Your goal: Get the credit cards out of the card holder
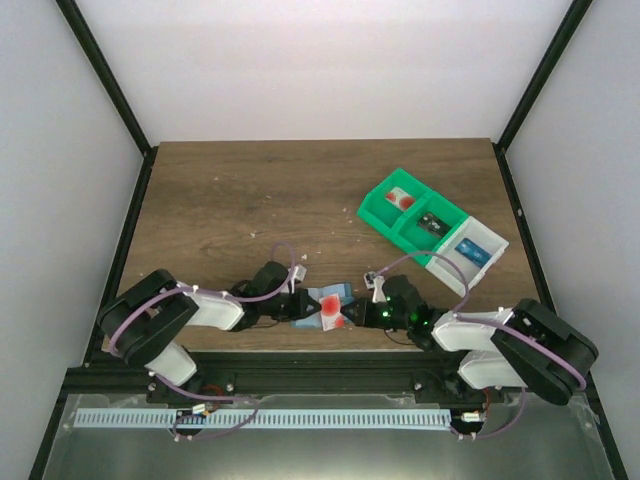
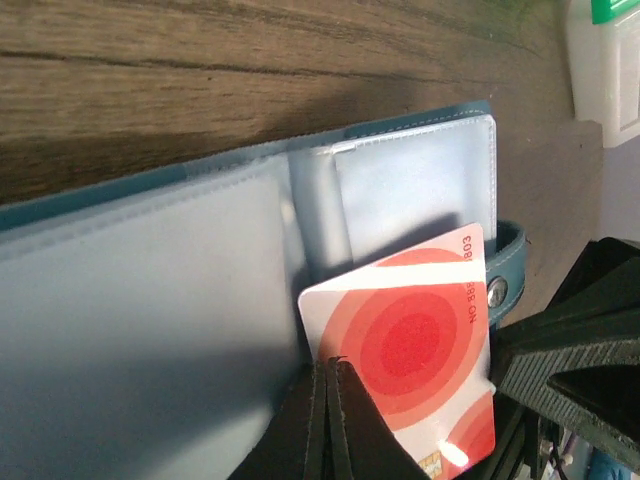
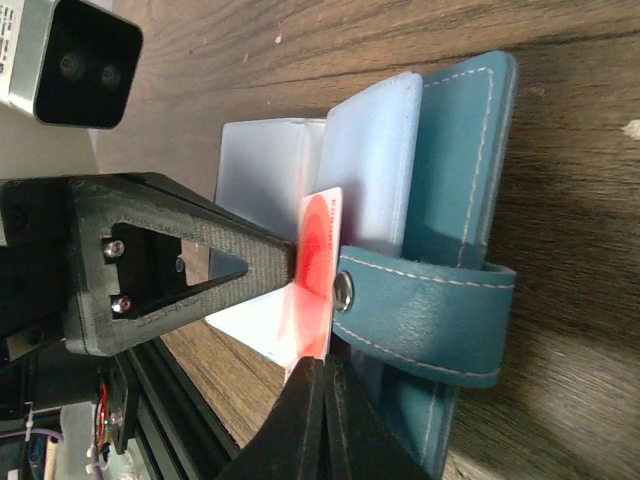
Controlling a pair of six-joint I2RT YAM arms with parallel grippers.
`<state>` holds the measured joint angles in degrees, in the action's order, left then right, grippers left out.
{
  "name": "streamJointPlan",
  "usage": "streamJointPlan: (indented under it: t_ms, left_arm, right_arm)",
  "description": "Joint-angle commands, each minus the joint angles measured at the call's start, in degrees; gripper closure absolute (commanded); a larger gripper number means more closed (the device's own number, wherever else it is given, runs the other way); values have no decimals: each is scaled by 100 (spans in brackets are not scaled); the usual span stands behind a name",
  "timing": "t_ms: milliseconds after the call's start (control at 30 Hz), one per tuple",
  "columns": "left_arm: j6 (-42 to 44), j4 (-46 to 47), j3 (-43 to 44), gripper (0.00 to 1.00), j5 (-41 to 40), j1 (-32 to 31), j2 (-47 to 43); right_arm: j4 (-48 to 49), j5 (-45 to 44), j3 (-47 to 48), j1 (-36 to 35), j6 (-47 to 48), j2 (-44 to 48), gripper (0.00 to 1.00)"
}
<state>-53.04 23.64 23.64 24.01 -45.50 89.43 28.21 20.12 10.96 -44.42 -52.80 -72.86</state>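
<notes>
— Light-blue stitched folding card holder [image 1: 338, 293]: where does it sit?
— Low in the centre of the overhead view. It lies open on the dark wood-grain tabletop [image 1: 230, 200], right between the tips of the two arms. In the left wrist view it fills the left and middle of the frame, with its clear pockets facing up.
— And the card?
— A white credit card [image 2: 410, 345] printed with red concentric circles lies tilted in the lower right of that view. It overlaps the lower part of the right-hand pocket. Whether any of it is tucked inside a sleeve, I cannot tell.
— What have the left arm's fingers [image 2: 328, 390] got?
— They are pressed together at the bottom centre of the frame, clamped on the card's lower left edge. The right wrist view agrees: one black finger tip meets the card's red face at mid-frame.
— The right arm's fingers [image 3: 322, 410]?
— Closed tight too, with no gap between them, at the bottom centre of their own view. Their tips meet at the holder's near edge, just under a darker blue strap [image 3: 430, 320] with a metal snap stud [image 3: 343, 290]. Whether they pinch the holder's edge or the card's, I cannot tell.
— Anything else on the surface?
— A green-and-white plastic bin [image 1: 385, 228] with three compartments in a row. It sits at the right of the overhead view, above the right arm and well apart from the holder. Small items lie in it, one red-and-white, one dark and one blue, all too small to name.
</notes>
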Motion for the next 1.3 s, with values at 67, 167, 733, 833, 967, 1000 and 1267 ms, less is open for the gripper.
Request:
streamJointPlan:
  t_ms: [67, 167, 733, 833, 967, 1000, 1267]
  left_arm:
    - [87, 382, 37, 100, 101, -22, 367]
    - [89, 396, 14, 100, 88, -23, 406]
    - [59, 500, -124, 100, 46, -21, 371]
    - [41, 457, -123, 100, 42, -22, 279]
    - [-36, 427, -172, 93, 6, -22, -31]
    - [-77, 490, -201, 87, 30, -21, -156]
    - [-246, 386, -69, 66, 276, -3, -884]
  right_arm:
    - [313, 262, 81, 48, -37, -301, 92]
    - [263, 295, 195, 48, -23, -472, 86]
    - [439, 355, 326, 48, -125, -708, 90]
    - [436, 341, 330, 46, -140, -668, 99]
    - [112, 139, 301, 43, -90, -253, 99]
    - [-38, 75, 301, 46, -70, -98, 100]
    - [-993, -449, 152, 46, -148, 1494, 99]
